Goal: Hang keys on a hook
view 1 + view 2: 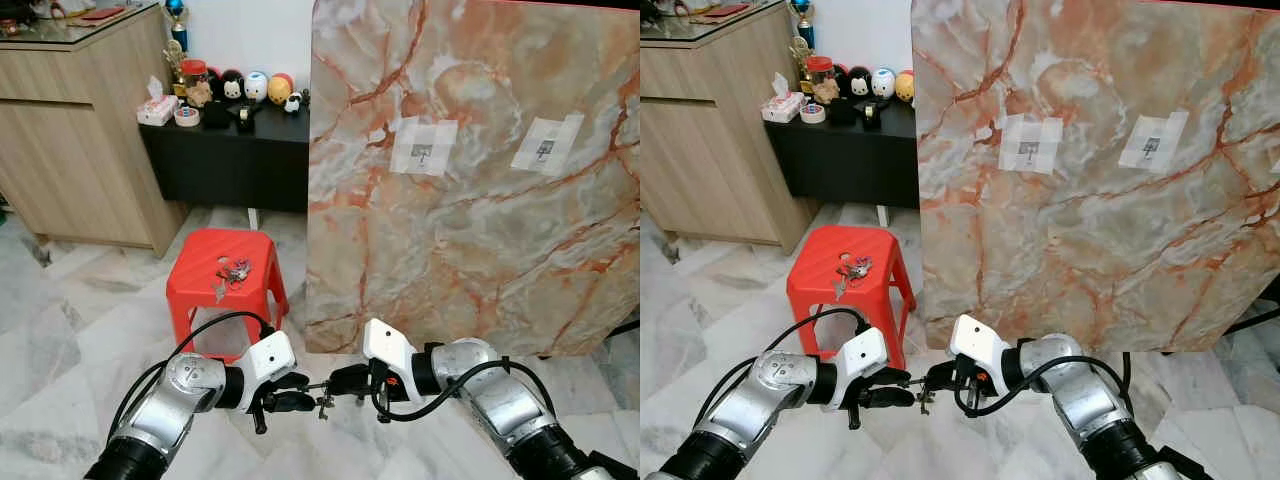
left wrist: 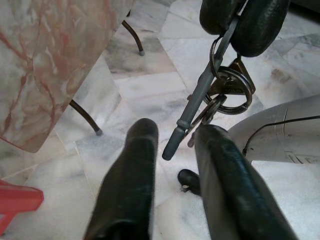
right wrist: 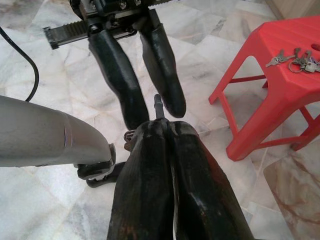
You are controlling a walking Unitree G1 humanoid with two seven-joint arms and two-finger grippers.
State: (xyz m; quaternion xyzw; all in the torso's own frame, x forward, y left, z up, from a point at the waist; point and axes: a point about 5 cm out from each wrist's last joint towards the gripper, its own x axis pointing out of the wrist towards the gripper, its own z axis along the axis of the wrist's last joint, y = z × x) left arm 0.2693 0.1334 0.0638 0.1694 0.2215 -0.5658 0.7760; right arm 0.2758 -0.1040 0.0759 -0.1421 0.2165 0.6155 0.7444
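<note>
Two grippers meet low: right gripper [image 1: 352, 382] pinches keys [image 2: 222, 90], left gripper [image 1: 285, 402] spread at nine o'clock for a handover.

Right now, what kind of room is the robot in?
Probably a room in a home: marble floor tiles, a red plastic stool, and a black sideboard with little toy figures on top.

Red plastic stool [image 1: 226, 266] on the marble floor [image 1: 60, 320], a bunch of keys [image 1: 234, 271] lying near the middle of its seat.
</note>
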